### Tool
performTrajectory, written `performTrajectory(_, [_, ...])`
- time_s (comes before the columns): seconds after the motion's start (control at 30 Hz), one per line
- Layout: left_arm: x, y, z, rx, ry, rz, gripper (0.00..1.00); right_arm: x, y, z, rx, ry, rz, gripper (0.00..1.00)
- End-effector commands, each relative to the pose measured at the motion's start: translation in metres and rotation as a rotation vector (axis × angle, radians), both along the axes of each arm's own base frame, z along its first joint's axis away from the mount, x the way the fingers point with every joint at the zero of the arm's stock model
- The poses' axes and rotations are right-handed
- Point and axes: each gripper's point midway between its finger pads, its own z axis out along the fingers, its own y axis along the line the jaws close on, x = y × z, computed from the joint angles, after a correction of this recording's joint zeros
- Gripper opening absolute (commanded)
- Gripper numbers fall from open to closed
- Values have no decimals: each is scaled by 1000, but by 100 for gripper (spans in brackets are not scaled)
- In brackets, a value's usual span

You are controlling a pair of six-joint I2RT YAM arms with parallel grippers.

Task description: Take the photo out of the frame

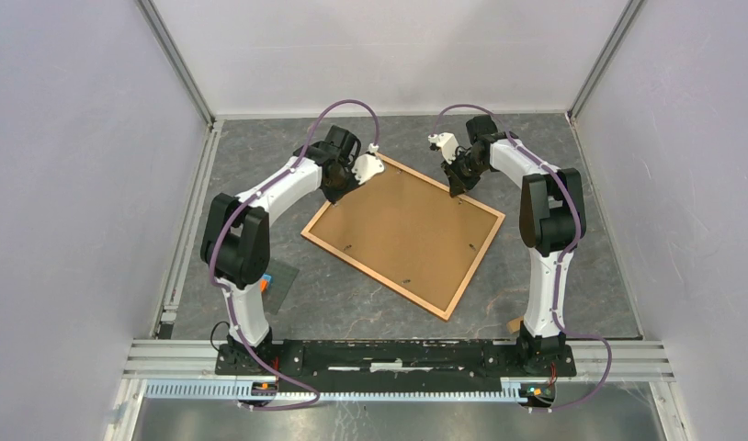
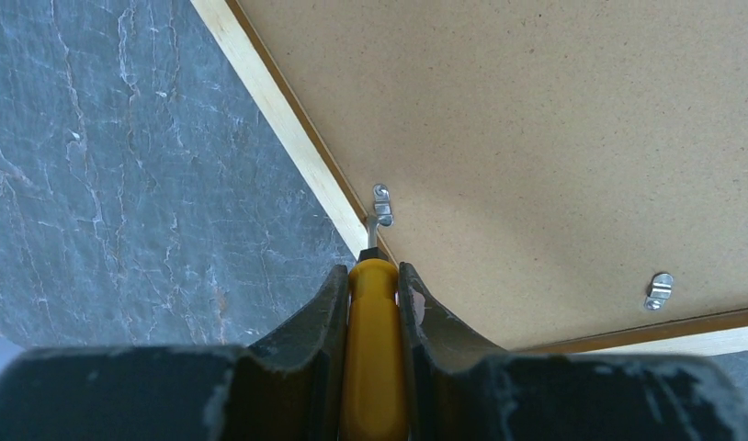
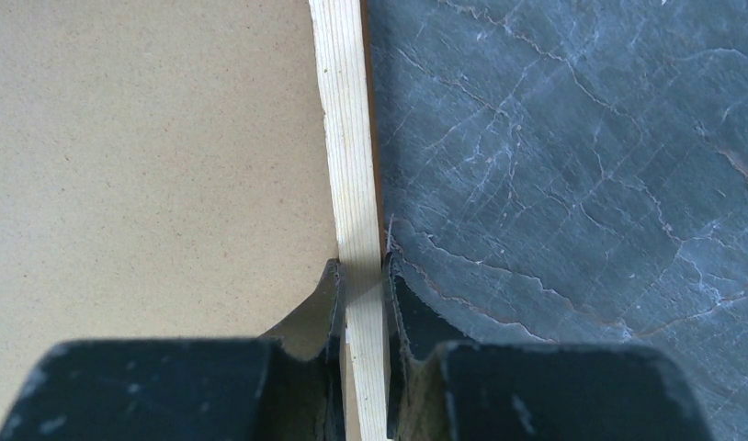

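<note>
The frame lies face down on the dark stone-look table, its brown fibreboard back up. The photo is hidden under that back. My left gripper is shut on a yellow-handled screwdriver, whose metal tip touches a small metal clip by the frame's pale wooden border. In the top view the left gripper is at the frame's far-left edge. My right gripper is shut on the frame's border, one finger over the board and one over the table; it stands at the frame's far edge.
Another clip sits near the adjoining border. A small grey plate with an orange block lies by the left arm's base. White walls close in the table on three sides, and a metal rail runs along the near edge.
</note>
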Motion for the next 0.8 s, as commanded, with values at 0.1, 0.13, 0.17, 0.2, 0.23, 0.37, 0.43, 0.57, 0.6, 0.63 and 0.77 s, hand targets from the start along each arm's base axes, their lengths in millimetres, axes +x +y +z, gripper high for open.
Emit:
performTrajectory(0.1, [-10, -10, -6, -30, 3, -50, 2, -7, -8, -36, -53, 50, -42, 0])
performTrajectory(0.13, [-14, -12, -7, -44, 18, -52, 2, -8, -8, -36, -53, 51, -43, 0])
performTrajectory(0.17, [-20, -16, -8, -64, 43, -62, 2, -7, -9, -37, -53, 51, -43, 0])
performTrajectory(0.2, [-25, -18, -9, -81, 69, -70, 2, -7, -8, -37, -53, 51, -42, 0])
performTrajectory(0.23, [-31, -22, -9, -104, 91, -78, 2, -7, -9, -37, -54, 51, -43, 0])
performTrajectory(0.37, [-49, -32, -11, -173, 157, -91, 2, -6, -7, -37, -47, 52, -45, 0])
performTrajectory(0.43, [-55, -36, -13, -194, 178, -91, 2, -6, -7, -37, -46, 54, -45, 0])
performTrajectory(0.57, [-61, -42, -13, -224, 205, -86, 2, -8, -7, -38, -47, 59, -44, 0])
performTrajectory(0.6, [-62, -43, -13, -225, 207, -83, 2, -8, -7, -38, -46, 59, -44, 0])
performTrajectory(0.63, [-62, -43, -12, -227, 207, -83, 2, -8, -7, -38, -44, 59, -43, 0])
performTrajectory(0.77, [-58, -46, -4, -247, 194, -57, 2, -9, -6, -38, -40, 63, -39, 0])
